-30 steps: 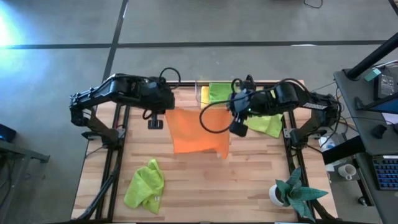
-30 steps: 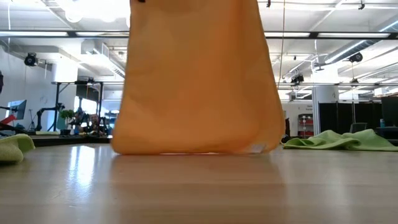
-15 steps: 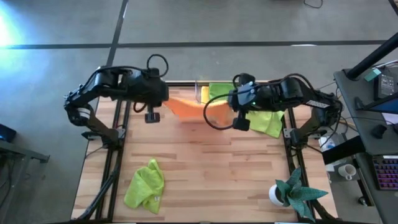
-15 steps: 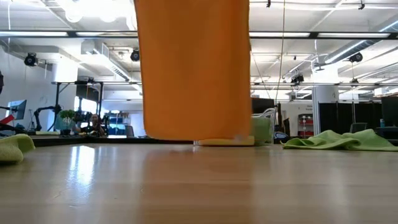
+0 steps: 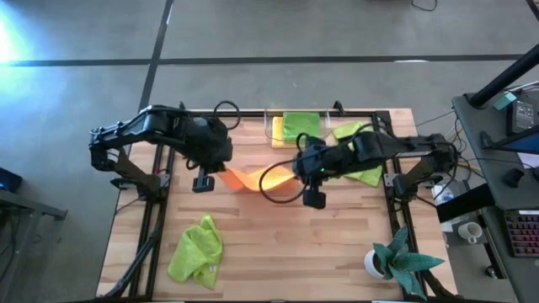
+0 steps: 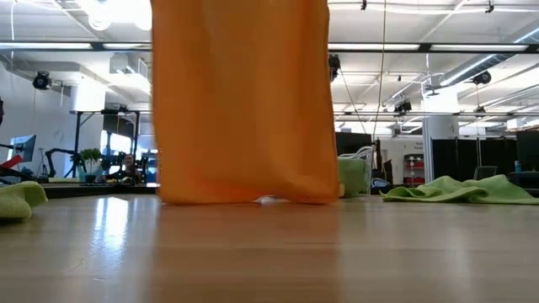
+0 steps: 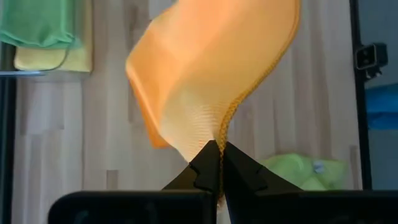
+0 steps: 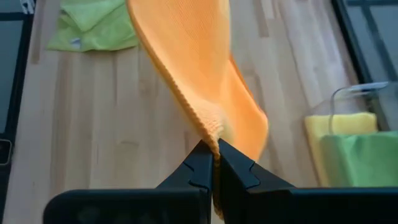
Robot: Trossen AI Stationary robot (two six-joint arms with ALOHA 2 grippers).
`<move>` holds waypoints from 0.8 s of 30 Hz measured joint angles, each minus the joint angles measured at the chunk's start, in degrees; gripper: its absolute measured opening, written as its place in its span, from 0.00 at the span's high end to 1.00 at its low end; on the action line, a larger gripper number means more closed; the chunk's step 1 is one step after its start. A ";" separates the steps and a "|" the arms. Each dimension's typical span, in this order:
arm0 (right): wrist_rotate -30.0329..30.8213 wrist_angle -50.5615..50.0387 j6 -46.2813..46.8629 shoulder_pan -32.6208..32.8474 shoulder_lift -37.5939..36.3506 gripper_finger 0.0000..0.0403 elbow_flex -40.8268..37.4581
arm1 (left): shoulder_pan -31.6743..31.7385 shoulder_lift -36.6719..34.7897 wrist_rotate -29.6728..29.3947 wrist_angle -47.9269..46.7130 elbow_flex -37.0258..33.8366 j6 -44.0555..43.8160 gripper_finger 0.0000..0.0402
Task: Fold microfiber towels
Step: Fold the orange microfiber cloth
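Both grippers were clenched on the orange towel, holding it up over the middle of the table. The left gripper pinched one top corner and the right gripper pinched the other, so the cloth hung between them as a sheet; in the low view its bottom edge seemed to just brush the wood, though that was hard to tell. A crumpled lime green towel lay near the front left of the table, and another lay spread under the right arm. A third green towel sat on a yellow towel in the clear bin at the back edge
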 joint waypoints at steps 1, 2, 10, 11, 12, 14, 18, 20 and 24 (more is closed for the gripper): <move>0.06 0.79 0.78 0.41 0.00 0.98 -1.10 | -0.22 -0.38 0.42 0.00 -0.46 -0.04 1.00; 0.14 1.33 1.35 0.86 0.00 0.98 -2.01 | -0.40 -0.49 0.91 -0.04 -0.61 -0.08 1.00; 0.35 2.18 4.00 3.24 -0.04 0.98 -1.69 | -0.75 -1.18 1.69 0.04 -0.14 -0.17 1.00; 0.39 2.23 4.33 3.31 -0.04 0.98 -0.79 | -0.75 -1.30 1.82 0.04 -0.14 -0.17 1.00; 0.38 2.17 4.85 3.35 -0.05 0.98 0.27 | -0.75 -1.52 2.12 0.04 -0.14 -0.23 1.00; 0.37 2.22 6.15 3.47 -0.11 0.98 2.69 | -0.75 -1.97 3.40 0.04 -0.14 -1.74 1.00; -0.25 2.29 8.43 3.81 -0.12 0.98 7.56 | -0.75 -2.82 8.18 0.04 -0.12 -6.54 1.00; -2.00 2.32 10.49 3.81 -0.22 0.98 9.11 | -0.75 -3.09 10.86 0.04 -0.12 -8.89 1.00; -3.13 2.37 13.44 4.84 -0.20 0.98 10.12 | -0.75 -3.48 16.90 0.03 -0.12 -13.27 1.00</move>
